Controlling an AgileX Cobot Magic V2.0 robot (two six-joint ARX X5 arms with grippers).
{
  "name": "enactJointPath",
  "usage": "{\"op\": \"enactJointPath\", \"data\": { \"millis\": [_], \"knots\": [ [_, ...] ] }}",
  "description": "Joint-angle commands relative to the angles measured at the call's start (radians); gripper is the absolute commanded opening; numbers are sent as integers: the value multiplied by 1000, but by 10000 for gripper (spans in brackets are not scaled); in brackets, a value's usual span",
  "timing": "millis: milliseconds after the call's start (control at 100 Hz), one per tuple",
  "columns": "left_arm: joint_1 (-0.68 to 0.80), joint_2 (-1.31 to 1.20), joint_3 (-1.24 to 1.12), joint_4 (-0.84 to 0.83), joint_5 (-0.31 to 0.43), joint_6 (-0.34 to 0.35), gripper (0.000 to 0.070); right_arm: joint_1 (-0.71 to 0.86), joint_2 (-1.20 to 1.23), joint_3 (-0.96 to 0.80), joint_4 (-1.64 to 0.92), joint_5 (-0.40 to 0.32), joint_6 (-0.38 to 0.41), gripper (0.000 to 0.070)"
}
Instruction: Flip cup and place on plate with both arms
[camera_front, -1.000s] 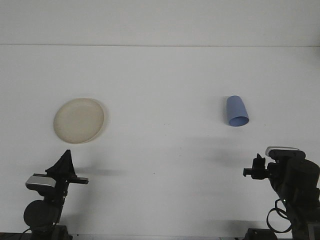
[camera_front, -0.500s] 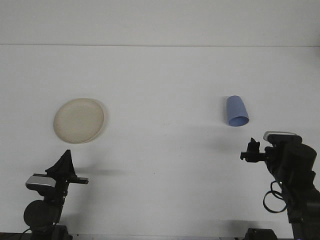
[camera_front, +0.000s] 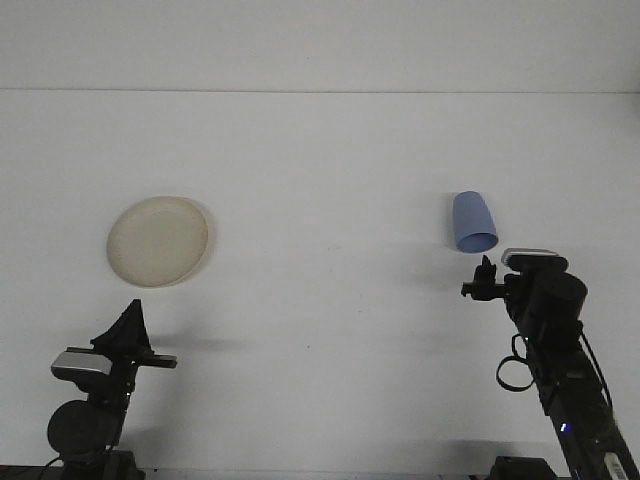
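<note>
Front view: plain white table (camera_front: 320, 200), matte, meeting a white wall at the far edge. Cream round plate (camera_front: 159, 241) left; blue tapered cup (camera_front: 473, 223) lying on its side, right, wide bare space between. Right pincer (camera_front: 484, 281) just below cup, holding nothing, opening unreadable. Left pincer (camera_front: 128, 330) near front edge, likewise unreadable.

Blue cup (camera_front: 473, 223), cream plate (camera_front: 159, 241) — plain white table (camera_front: 320, 160)
</note>
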Motion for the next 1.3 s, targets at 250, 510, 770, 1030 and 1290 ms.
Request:
{"op": "enactJointPath", "data": {
  "millis": [250, 510, 770, 1030, 1290],
  "knots": [
    [0, -1, -19, 10, -5, 4, 11, -6, 219, -95, 376, 32, -23, 445],
    [0, -1, -19, 10, -5, 4, 11, -39, 447, -94, 623, 12, -25, 445],
    [0, -1, -19, 10, -5, 4, 11, -87, 625, -56, 762, -67, -24, 443],
    [0, -1, -19, 10, -5, 4, 11, -98, 719, 30, 781, -108, -34, 438],
    [0, -1, -19, 10, -5, 4, 11, -101, 777, 100, 780, -132, -43, 303]
  ]
}}
